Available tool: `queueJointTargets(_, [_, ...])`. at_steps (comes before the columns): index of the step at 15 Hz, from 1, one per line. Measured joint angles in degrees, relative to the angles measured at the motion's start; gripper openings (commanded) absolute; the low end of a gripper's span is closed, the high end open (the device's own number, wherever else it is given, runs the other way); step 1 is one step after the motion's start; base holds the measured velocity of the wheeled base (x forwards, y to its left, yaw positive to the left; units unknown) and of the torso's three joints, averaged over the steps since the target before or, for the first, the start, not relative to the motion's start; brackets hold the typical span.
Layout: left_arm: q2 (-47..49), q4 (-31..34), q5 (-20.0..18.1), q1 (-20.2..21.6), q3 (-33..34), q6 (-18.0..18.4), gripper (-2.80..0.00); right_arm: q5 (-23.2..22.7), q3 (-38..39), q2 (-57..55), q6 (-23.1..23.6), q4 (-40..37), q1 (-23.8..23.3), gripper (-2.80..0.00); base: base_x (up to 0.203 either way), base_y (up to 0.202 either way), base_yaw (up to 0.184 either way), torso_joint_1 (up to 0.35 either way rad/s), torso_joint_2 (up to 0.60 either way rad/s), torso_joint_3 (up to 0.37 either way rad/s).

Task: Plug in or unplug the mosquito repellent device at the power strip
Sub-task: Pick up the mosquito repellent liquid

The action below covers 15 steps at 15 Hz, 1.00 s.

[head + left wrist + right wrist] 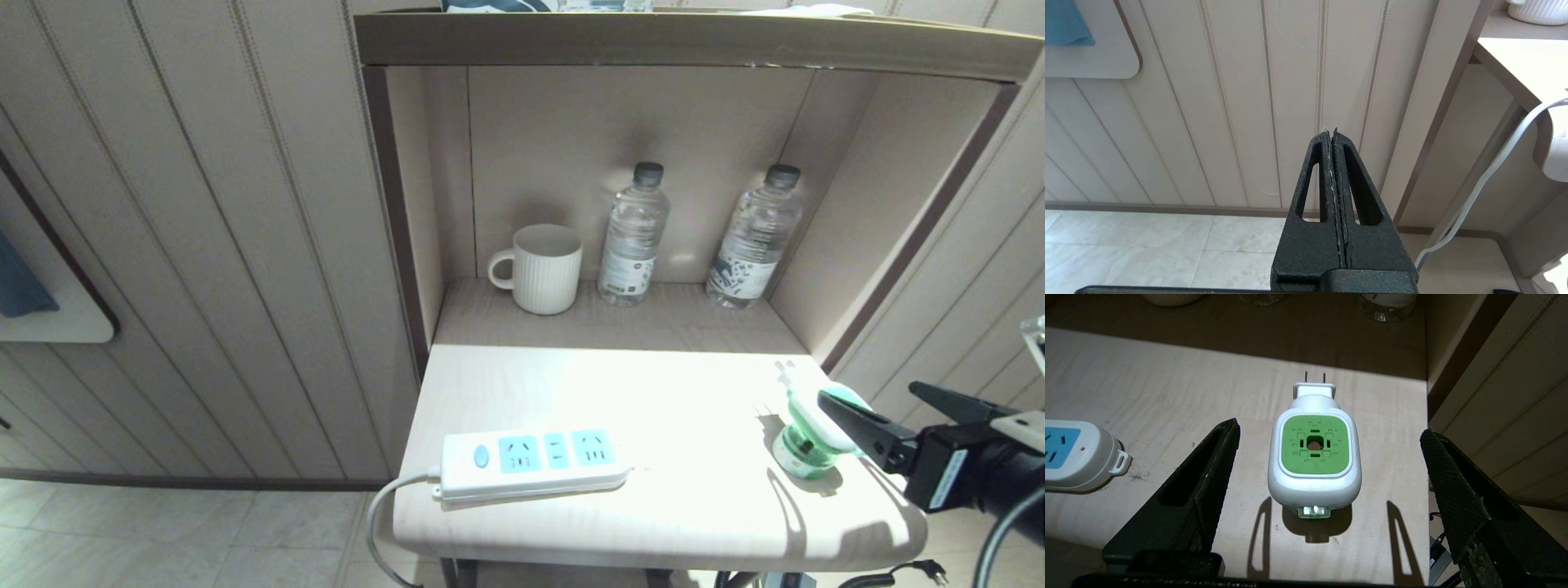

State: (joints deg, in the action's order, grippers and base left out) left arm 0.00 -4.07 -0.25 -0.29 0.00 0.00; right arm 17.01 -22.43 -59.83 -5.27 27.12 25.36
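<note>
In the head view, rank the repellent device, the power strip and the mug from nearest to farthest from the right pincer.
1. Repellent device: standing at the tabletop's right edge, just in front of the open right pincer.
2. Power strip: front of the tabletop, towards the left.
3. Mug: back in the shelf recess, on the left.

bottle labels (624, 273) unreadable, no legible text

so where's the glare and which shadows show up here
Head view: the tabletop is washed out bright around the strip. Right wrist view: hard shadows of the open right pincer fall beside the device; the shelf behind is dim.
</note>
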Motion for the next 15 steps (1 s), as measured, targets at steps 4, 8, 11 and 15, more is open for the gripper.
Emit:
queueJointTargets(4, [0.0, 0.0, 0.0, 0.0, 0.0, 0.0, -2.80, -0.5, 3.3, -0.9, -0.2, 0.8, 0.2, 0.00, 0.000, 0.000, 0.000, 0.000, 0.00, 0.000])
queueJointTargets(8, [0.0, 0.0, 0.0, 0.0, 0.0, 0.0, -2.80, -0.5, 5.8, -3.5, 0.8, 4.9, 0.2, 0.00, 0.000, 0.000, 0.000, 0.000, 0.00, 0.000])
queueJointTargets(11, [0.0, -0.2, 0.0, 0.0, 0.0, 0.0, -2.80, -0.3, 7.6, -6.4, 1.2, 10.0, 0.2, 0.00, 0.000, 0.000, 0.000, 0.000, 0.00, 0.000])
queueJointTargets(15, [0.0, -0.2, 0.0, 0.0, 0.0, 0.0, -2.80, 2.5, 12.6, -16.1, 1.5, 31.4, 0.2, 0.00, 0.000, 0.000, 0.000, 0.000, 0.00, 0.000])
